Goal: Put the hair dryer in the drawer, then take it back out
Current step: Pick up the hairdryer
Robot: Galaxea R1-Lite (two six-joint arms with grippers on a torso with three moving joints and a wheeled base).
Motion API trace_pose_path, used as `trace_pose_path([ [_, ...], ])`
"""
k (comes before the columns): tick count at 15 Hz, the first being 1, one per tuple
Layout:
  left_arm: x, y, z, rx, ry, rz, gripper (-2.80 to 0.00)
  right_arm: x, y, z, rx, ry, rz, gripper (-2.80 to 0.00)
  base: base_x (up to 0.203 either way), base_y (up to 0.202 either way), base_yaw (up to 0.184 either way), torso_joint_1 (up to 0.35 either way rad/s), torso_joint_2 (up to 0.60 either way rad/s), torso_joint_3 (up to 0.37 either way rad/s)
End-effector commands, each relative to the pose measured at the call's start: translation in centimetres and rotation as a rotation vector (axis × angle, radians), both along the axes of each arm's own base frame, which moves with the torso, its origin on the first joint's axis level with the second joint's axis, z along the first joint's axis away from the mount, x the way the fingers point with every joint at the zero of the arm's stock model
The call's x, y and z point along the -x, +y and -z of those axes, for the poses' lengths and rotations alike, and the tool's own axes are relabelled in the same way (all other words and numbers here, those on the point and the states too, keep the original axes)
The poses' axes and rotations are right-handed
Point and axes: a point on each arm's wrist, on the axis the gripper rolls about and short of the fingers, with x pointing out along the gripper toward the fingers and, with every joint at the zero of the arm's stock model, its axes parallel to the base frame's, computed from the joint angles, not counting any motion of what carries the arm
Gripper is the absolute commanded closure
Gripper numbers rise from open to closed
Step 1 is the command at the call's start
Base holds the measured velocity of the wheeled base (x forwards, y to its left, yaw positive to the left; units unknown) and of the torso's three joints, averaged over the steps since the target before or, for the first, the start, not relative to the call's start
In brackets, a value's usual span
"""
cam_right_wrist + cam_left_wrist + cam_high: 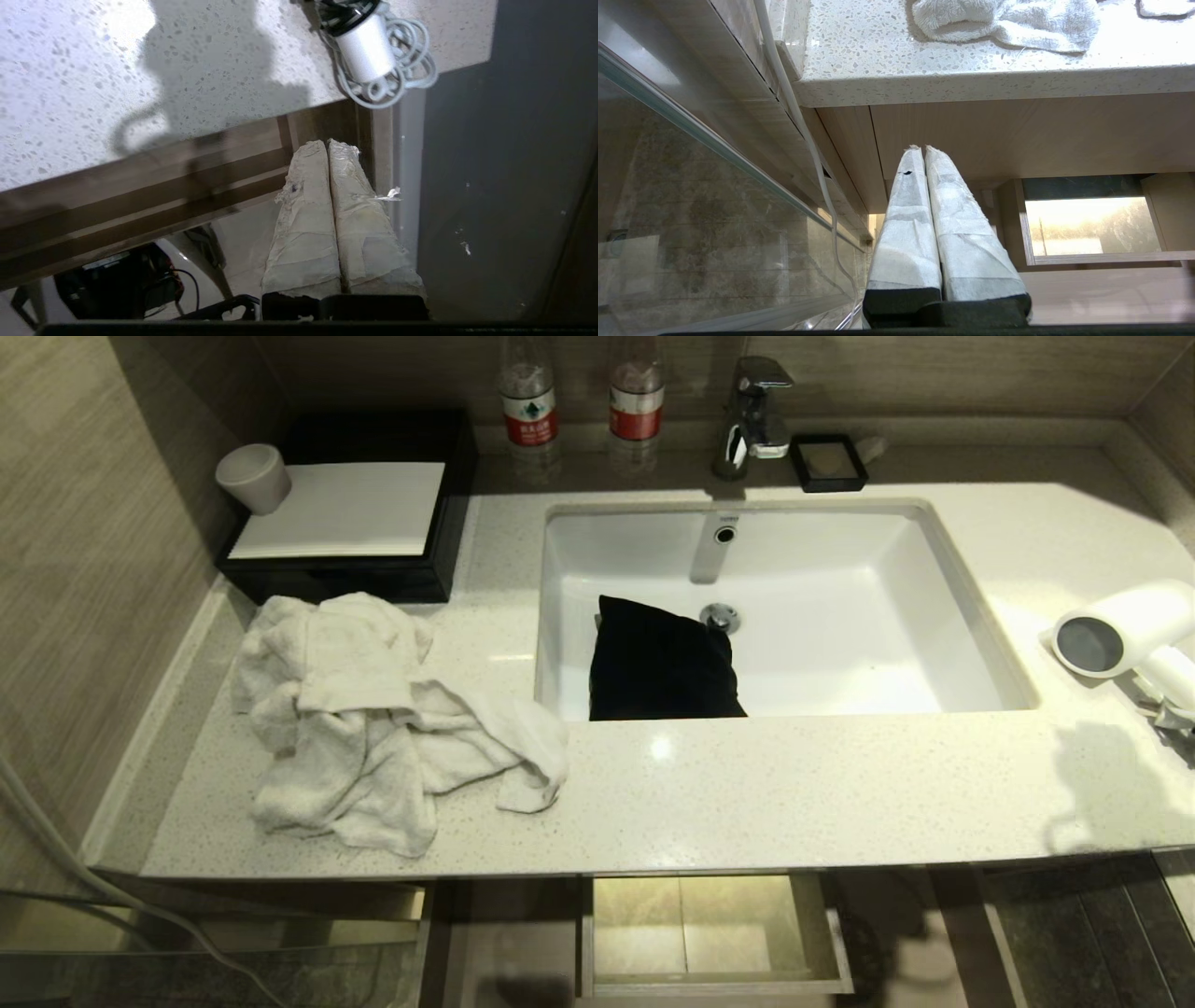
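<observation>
The drawer (714, 933) stands pulled out below the front edge of the tabletop (766, 793), under the sink (934, 607). Its interior is lit and holds nothing visible; floor shows to either side of it.

The left gripper (921, 148) hangs out in front of the tabletop edge, a little higher than the top, jaws pressed together and holding nothing. In the left wrist view the drawer (1092, 228) lies beyond it and off to one side. A thin white cable (803, 135) runs along the side wall near this gripper.

The right gripper (327, 142) is in front of the tabletop's right corner, higher than the top, jaws together and holding nothing. A dark wall panel (504, 186) borders it closely on the outer side. Neither gripper appears in the head view.

The hair dryer (1125, 635) lies on the tabletop at the far right edge, beside the sink, grey round end facing the basin. In the right wrist view its handle (366, 49) and coiled cord (411, 70) lie on the tabletop corner, beyond the jaws, well apart from them.

A crumpled white towel (373, 719) covers the left of the tabletop. A black pouch (658, 663) leans inside the sink. Farther back stand a black box (373, 569) with a cup (254, 476), two bottles (528, 406), a tap (754, 415) and a black dish (828, 462).
</observation>
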Motion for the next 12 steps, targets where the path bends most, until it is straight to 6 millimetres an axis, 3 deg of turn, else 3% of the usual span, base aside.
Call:
trace_pose_path([
  [1,0.0,0.0,0.0,0.0,0.001,0.0,0.0,-3.1,-1.6,1.1,-0.046,0.02,-0.011,-0.4,0.0,0.0,0.0,0.0,0.0,0.0],
  [2,0.0,0.0,0.0,0.0,0.001,0.0,0.0,-3.8,-1.9,1.2,-0.041,-0.001,-0.012,-2.8,0.0,0.0,0.0,0.0,0.0,0.0],
  [7,0.0,0.0,0.0,0.0,0.001,0.0,0.0,-6.9,-3.2,1.8,-0.035,-0.06,-0.082,-2.8,0.0,0.0,0.0,0.0,0.0,0.0],
  [12,0.0,0.0,0.0,0.0,-0.001,0.0,0.0,-8.5,-5.4,2.0,-0.071,-0.122,-0.148,-2.8,0.0,0.0,0.0,0.0,0.0,0.0],
])
